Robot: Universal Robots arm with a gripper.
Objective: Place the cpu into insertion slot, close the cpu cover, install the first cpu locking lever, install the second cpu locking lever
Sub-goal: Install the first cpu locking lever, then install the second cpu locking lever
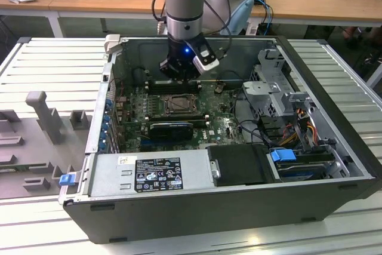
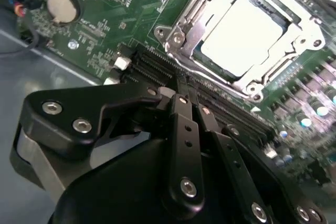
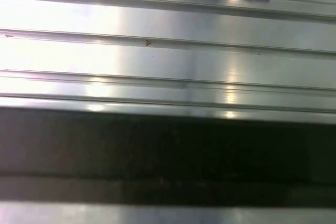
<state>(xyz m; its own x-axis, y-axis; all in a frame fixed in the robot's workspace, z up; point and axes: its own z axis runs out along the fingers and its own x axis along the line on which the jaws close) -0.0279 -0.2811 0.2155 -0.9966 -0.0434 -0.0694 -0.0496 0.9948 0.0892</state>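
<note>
With fingers (image 2: 181, 100) pressed together, empty, near the slot (image 2: 244, 35): cpu (image 2: 241, 32) seated, cover (image 2: 184, 30) down; levers possibly unlatched, risking slippage.

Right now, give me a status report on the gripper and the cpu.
Gripper shut, empty, above the motherboard beside the insertion slot. Cpu seated in the slot, cpu cover down around it. Nothing in the way.

You see even room light outside; glare whitens the cpu (image 2: 242, 35) and the ribbed metal surface (image 3: 168, 51); the gripper (image 2: 189, 129) looks sharp.
</note>
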